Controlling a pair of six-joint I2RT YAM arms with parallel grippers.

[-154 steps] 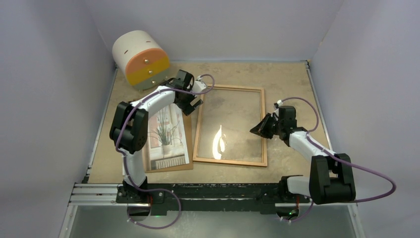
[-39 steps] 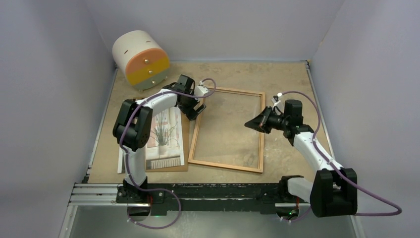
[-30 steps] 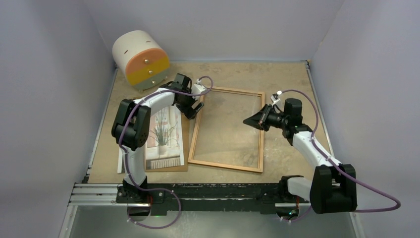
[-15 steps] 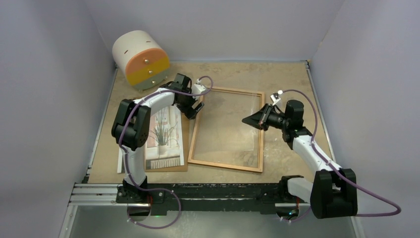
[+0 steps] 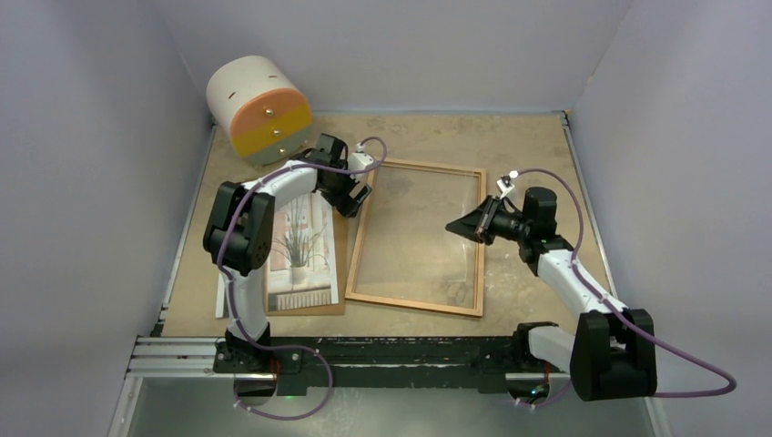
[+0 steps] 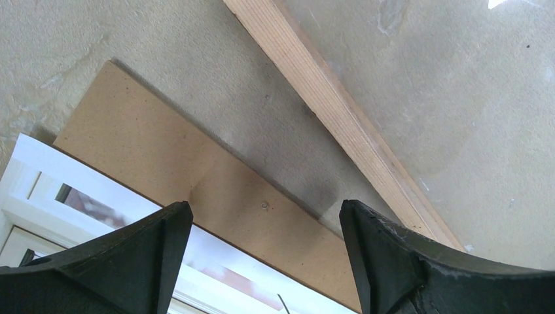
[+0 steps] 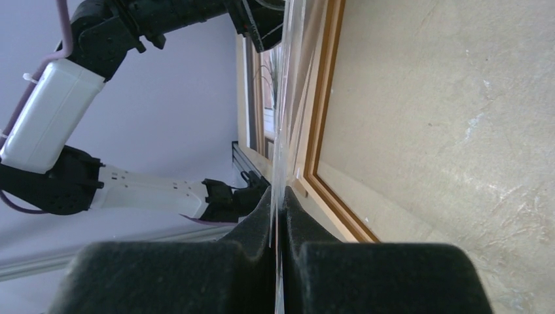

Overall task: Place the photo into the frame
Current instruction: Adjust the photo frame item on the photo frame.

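The orange-brown wooden frame lies flat at mid-table. Its clear glass pane is tilted, with the right edge raised above the frame. My right gripper is shut on that raised edge; in the right wrist view the pane runs edge-on between the pads, with the frame below. The photo lies picture-up on the brown backing board, left of the frame. My left gripper is open and empty over the board's far right corner, beside the frame's left rail.
A white cylinder with orange and yellow drawer fronts stands at the back left. Grey walls close in the table on three sides. A metal rail runs along the near edge by the arm bases.
My right gripper has stayed shut on the pane's right edge and raised it off the frame; the frame's near end has swung slightly left. In the last second my left gripper barely moved, while the right one was still moving.
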